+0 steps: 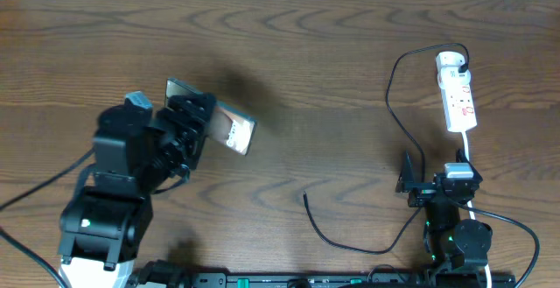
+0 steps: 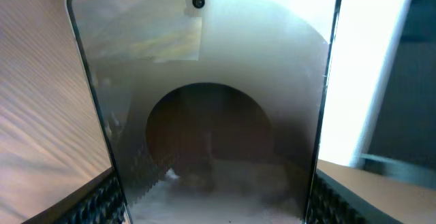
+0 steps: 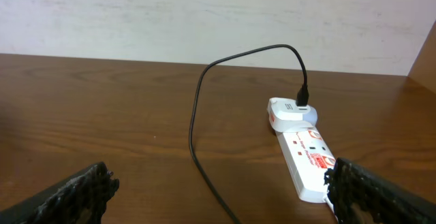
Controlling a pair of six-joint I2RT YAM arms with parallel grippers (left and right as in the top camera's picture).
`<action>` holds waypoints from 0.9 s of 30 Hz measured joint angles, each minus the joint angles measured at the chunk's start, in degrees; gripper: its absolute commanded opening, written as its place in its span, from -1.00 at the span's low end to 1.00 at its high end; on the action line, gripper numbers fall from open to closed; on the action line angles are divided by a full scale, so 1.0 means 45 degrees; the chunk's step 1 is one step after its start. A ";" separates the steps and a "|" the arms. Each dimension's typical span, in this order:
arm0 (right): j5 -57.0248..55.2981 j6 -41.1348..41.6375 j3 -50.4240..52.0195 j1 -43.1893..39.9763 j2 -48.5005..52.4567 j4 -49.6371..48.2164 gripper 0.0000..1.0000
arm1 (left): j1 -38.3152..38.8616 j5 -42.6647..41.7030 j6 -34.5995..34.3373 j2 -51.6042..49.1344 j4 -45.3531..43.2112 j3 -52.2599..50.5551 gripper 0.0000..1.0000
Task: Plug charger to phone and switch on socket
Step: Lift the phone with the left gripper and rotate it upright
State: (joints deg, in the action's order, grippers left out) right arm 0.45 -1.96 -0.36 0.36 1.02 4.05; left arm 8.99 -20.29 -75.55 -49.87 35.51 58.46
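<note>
One arm extended: left end effector [image 1: 196,123] clamps the phone [image 1: 234,132]

Bronze-brown phone [image 1: 233,131], black charger [image 1: 388,95], white socket [image 1: 458,95] w/ red markings

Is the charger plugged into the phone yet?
Out. The charger has its free tip lying on the table, apart from the phone in the left gripper.
</note>
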 measured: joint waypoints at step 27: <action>-0.0005 0.0000 0.0000 0.0000 0.0000 0.0000 0.98 | -0.4172 -1.0875 -0.5362 -0.0019 -0.0437 0.0000 -0.86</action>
State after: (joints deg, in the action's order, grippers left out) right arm 0.43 -1.96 -0.36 0.36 1.02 4.05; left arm -9.78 -69.23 -99.68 -49.95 33.54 58.46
